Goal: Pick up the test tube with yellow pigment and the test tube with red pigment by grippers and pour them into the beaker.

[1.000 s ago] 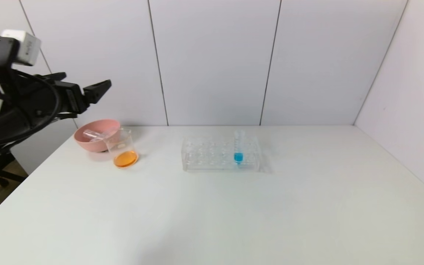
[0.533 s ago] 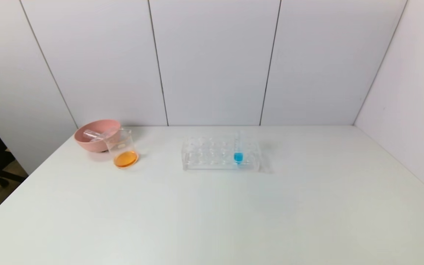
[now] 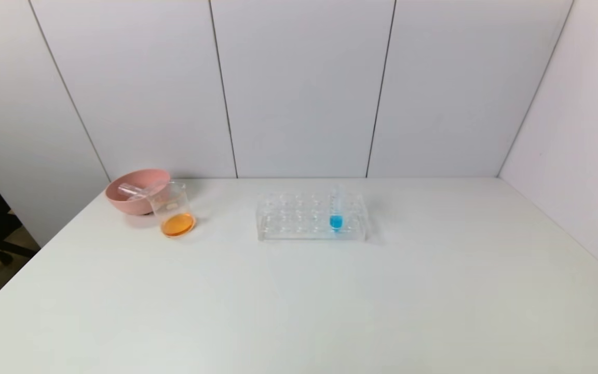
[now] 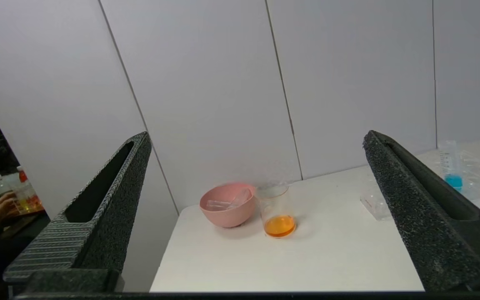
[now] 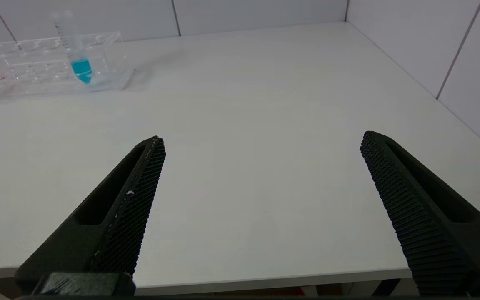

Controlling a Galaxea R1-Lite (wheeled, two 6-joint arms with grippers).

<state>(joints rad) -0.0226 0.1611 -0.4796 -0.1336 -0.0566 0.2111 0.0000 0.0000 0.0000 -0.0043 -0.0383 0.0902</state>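
Beaker [image 3: 176,213] with orange liquid is seen beside pink bowl [image 3: 128,202] on worktop [image 3: 299,301]. Left claw [image 4: 256,141] and right claw [image 5: 261,143] are held wide apart, empty.

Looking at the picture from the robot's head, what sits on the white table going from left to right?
Pink plastic bowl holding empty clear tubes → small clear glass beaker with orange liquid at its bottom → clear plastic tube rack → clear test tube with blue liquid, standing toward the rack's right end.
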